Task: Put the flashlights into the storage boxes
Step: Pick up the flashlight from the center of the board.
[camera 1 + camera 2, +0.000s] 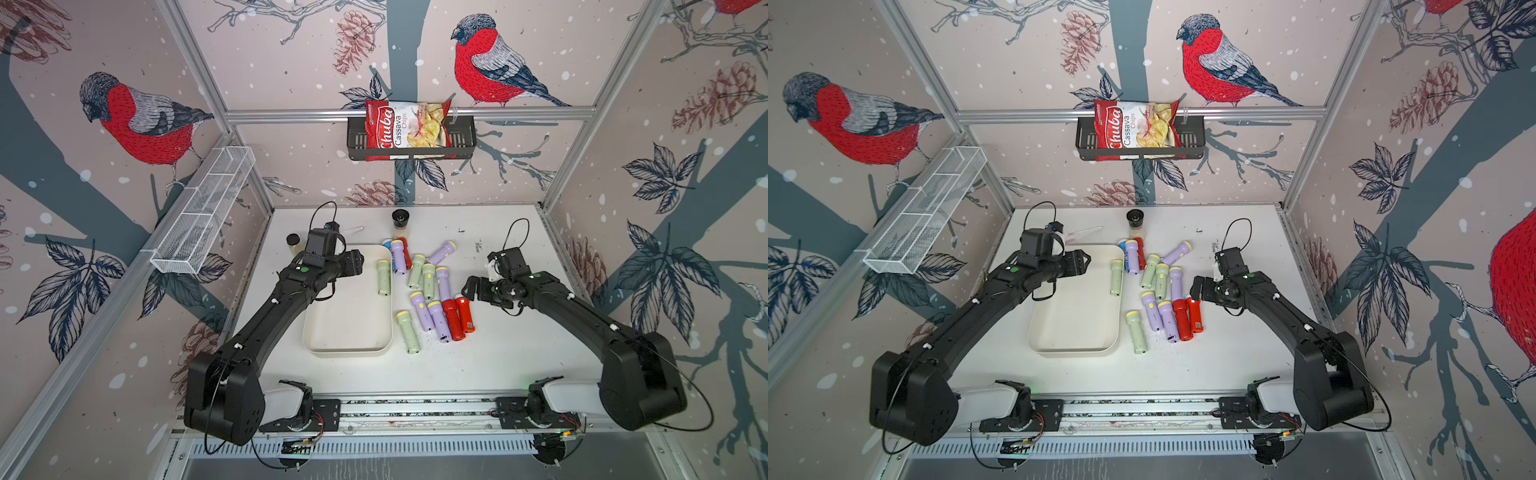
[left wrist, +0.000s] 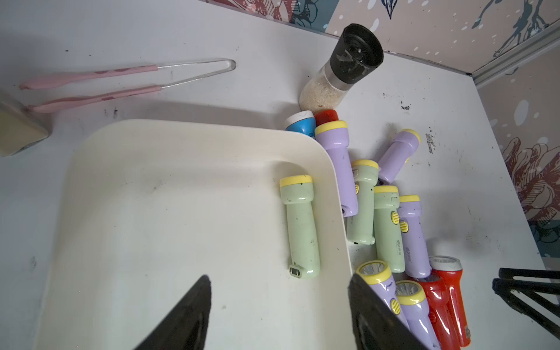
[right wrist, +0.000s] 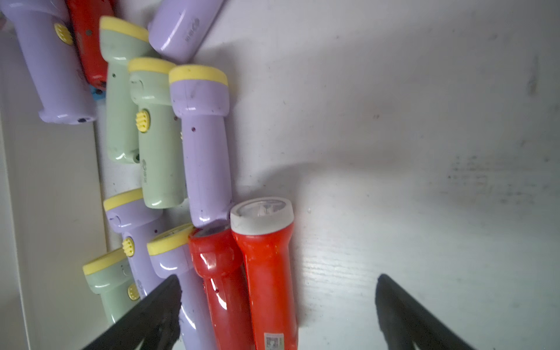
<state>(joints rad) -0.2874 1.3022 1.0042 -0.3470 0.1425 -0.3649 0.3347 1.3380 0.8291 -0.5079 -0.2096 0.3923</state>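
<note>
L hand (image 2: 279,277) part-open, empty, over tray (image 2: 151,145) w/ one green flashlight (image 2: 300,224); R hand (image 3: 278,276) wide, empty, above red flashlights (image 3: 263,257)

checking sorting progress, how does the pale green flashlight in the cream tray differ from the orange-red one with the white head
Colour: the pale green plastic flashlight has a yellow head; the orange-red plastic flashlight has a white one.
Place: the green one lies alone inside the cream rectangular plastic tray; the orange-red one lies on the white table beside a darker red flashlight.
Both lie flat, unheld.
</note>
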